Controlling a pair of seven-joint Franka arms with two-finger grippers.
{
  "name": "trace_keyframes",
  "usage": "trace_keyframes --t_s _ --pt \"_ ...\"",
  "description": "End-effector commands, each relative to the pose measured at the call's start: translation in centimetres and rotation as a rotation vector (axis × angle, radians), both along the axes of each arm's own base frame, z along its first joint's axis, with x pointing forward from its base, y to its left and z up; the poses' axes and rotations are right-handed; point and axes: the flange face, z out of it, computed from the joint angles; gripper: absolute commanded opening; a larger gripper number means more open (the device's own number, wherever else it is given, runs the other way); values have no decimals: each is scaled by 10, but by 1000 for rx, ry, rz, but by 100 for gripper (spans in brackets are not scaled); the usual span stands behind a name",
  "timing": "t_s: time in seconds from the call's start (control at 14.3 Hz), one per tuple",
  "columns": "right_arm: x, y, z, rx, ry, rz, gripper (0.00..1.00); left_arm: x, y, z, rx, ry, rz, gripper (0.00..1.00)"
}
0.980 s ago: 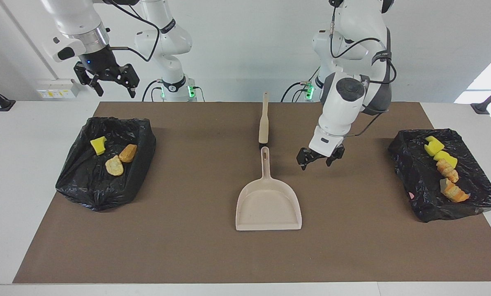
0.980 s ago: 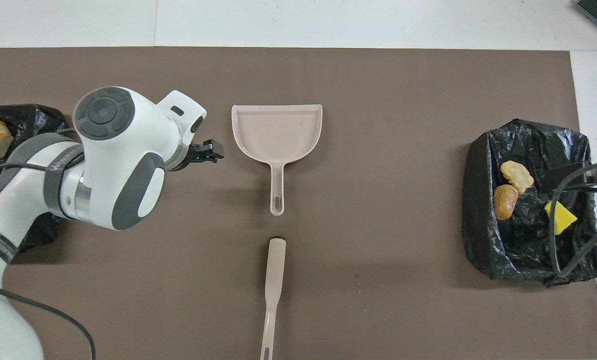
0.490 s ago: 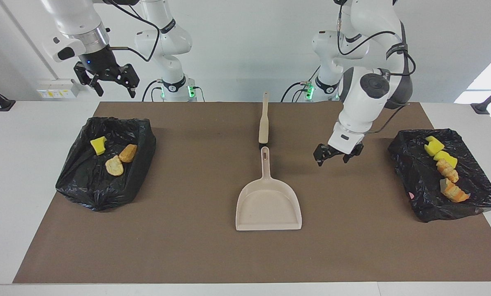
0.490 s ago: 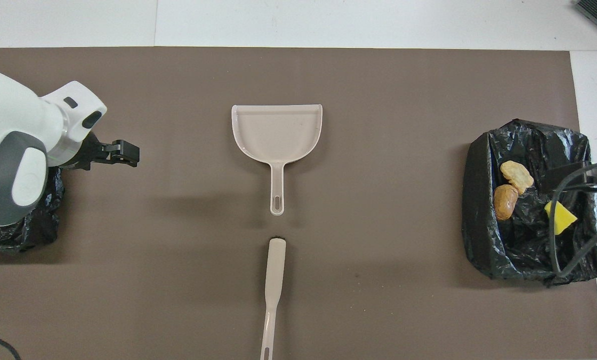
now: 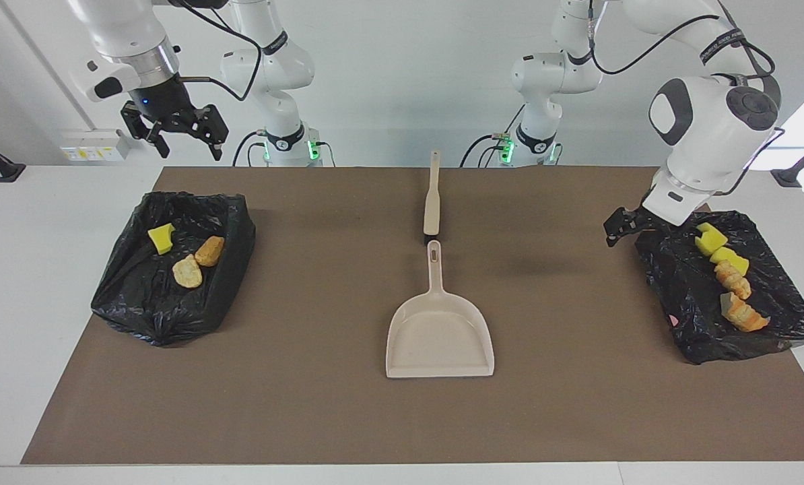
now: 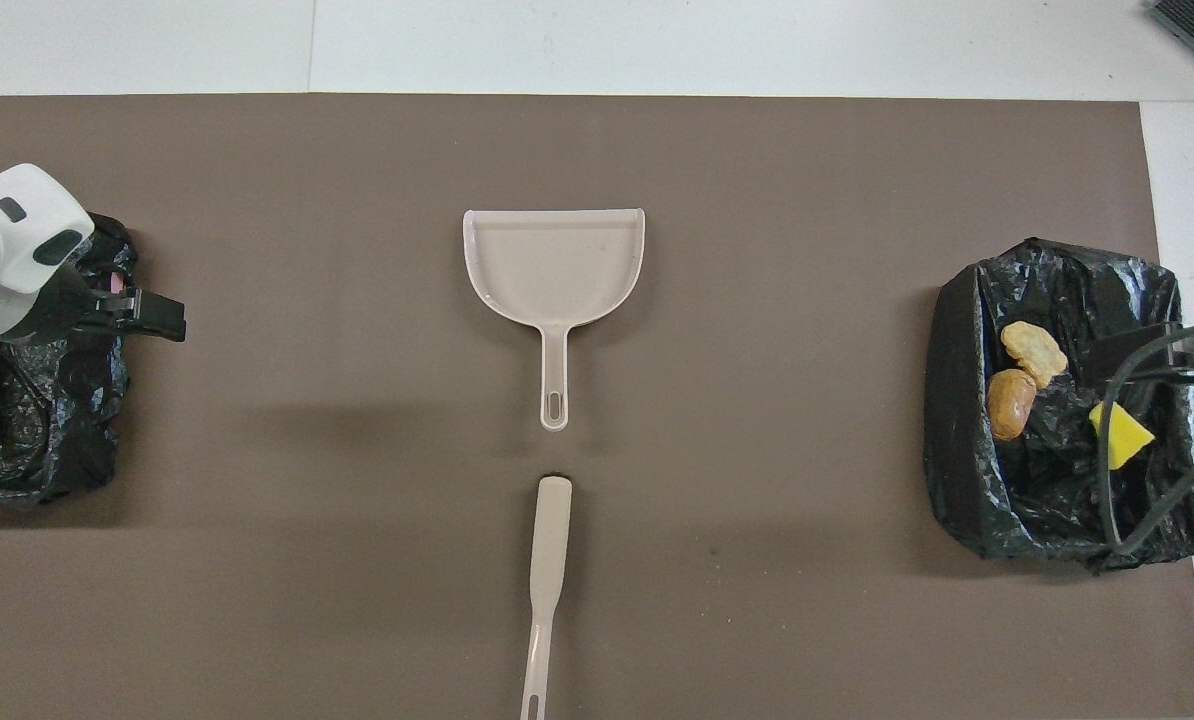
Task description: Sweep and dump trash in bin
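Observation:
Trash lies in two black-bagged bins. The bin [image 5: 153,316] at the right arm's end holds a yellow sponge piece [image 5: 161,238] and two bread lumps [image 5: 187,271]. The bin [image 5: 685,296] at the left arm's end holds several yellow and orange chunks [image 5: 733,278]. My left gripper [image 5: 627,225] hangs open and empty over that bin's rim, on the side toward the table's middle. My right gripper [image 5: 176,135] waits high over the other bin, open and empty.
A beige dustpan [image 5: 440,333] lies mid-mat with its handle toward the robots. A beige brush [image 5: 432,202] lies in line with it, nearer to the robots. The brown mat [image 5: 308,404] covers most of the white table.
My left arm has swung away from beside the dustpan handle to the bin at its own end. The right arm, dustpan and brush have not moved.

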Motion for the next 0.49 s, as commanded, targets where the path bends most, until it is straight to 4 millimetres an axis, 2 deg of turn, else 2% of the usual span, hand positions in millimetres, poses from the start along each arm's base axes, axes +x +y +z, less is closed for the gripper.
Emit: trace_keyframes --t_s 0.0,0.21,0.28,0.42 --pt "3 0 2 8 -16 -22 100 -8 1 44 12 2 -11 100" --pt "3 0 2 8 -16 -22 100 -13 5 87 12 8 2 100" --pt "3 0 2 8 -16 -20 100 -20 6 109 12 -13 3 100" --pt "3 0 2 8 -16 -22 100 -29 13 130 13 -23 15 100"
